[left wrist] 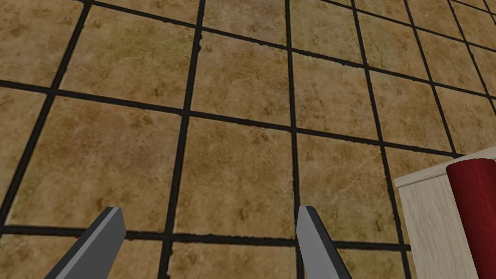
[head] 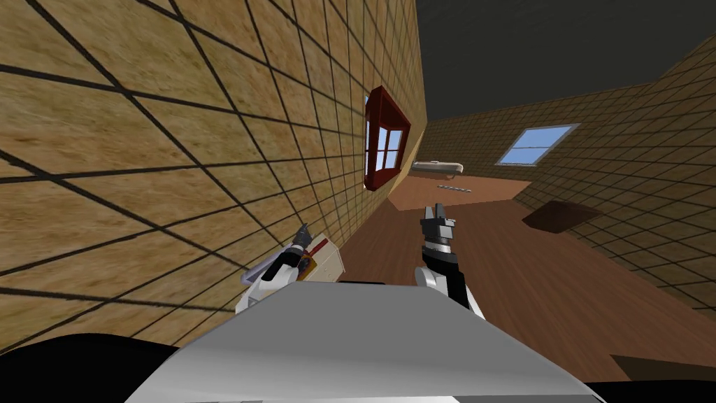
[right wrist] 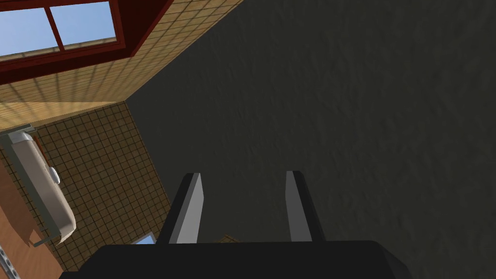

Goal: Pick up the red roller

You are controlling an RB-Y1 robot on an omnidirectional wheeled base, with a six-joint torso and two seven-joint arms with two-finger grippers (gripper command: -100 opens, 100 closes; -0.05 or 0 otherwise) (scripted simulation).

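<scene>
Head camera, upright, looks down along a tiled wall (head: 140, 140) and wooden floor (head: 559, 280). Left wrist camera faces that wall closely, sharing a pale cabinet (left wrist: 426, 227). Right wrist camera faces the dark ceiling (right wrist: 339, 121), sharing the red-framed window (right wrist: 72, 38).

No writing, label, brand mark or number can be read anywhere here; the tiled wall (left wrist: 232, 160), the pale cabinet (left wrist: 426, 227) and the red roller (left wrist: 477, 213) all show plain surfaces.
</scene>
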